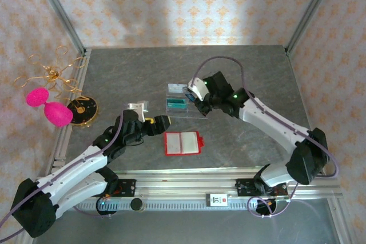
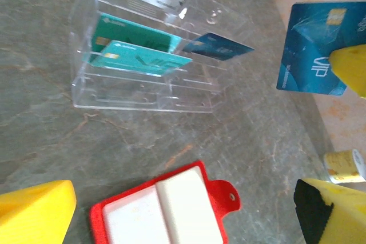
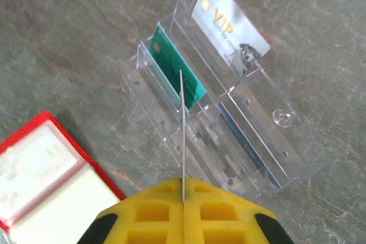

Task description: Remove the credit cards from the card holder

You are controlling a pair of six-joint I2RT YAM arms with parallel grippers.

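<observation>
The right claw (image 3: pixel 183 194) pinches a dark blue card (image 2: pixel 311 50) upright above the clear tray (image 3: pixel 297 152), apparently to slot it beside the teal cards (image 2: pixel 140 56); the left claw (image 1: pixel 151 116) gapes empty near the open red wallet (image 1: pixel 182 143).

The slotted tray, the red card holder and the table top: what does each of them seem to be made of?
The slotted tray looks like clear, glossy hard plastic: the table top shows through its walls. The card holder has a red, matte border, perhaps felt or faux leather, around pale pockets. The table top looks like grey, veined stone, or laminate imitating it.
</observation>
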